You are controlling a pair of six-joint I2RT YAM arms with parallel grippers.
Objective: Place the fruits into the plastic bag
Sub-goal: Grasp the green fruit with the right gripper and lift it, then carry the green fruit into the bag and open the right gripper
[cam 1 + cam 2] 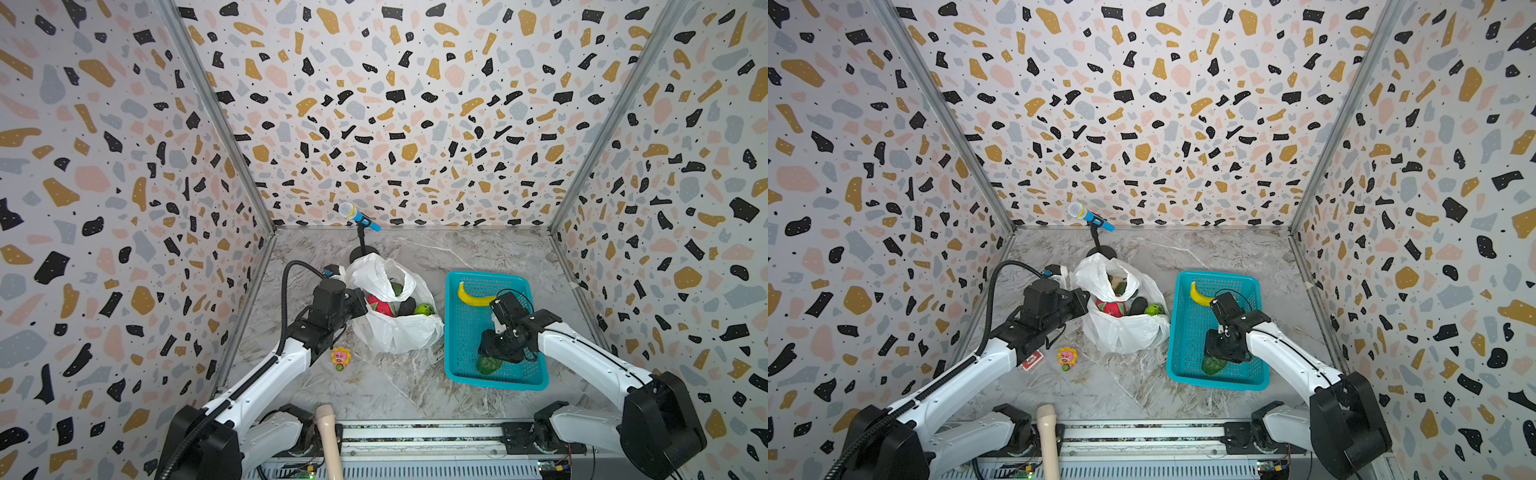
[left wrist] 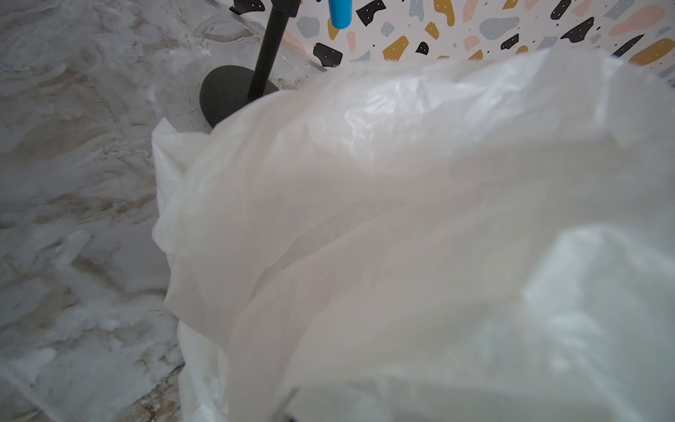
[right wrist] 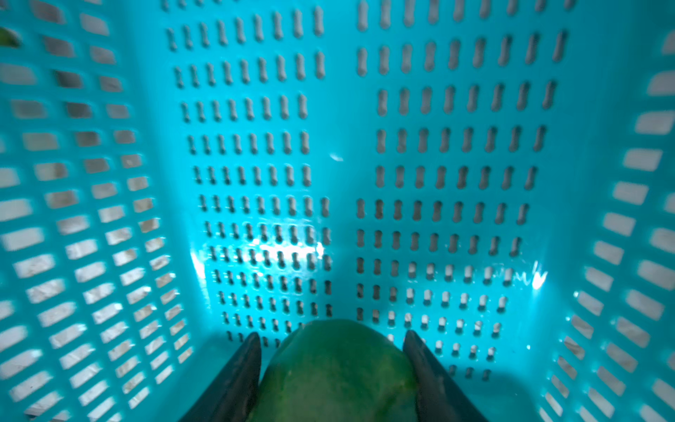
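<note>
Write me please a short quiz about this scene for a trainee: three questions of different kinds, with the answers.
1. True or false: the banana lies in the teal basket.
2. What does the right claw close on? A) an orange B) green fruit C) a spoon
3. Which claw pinches the rim of the plastic bag?
Key: 1 true; 2 B; 3 the left claw.
</note>
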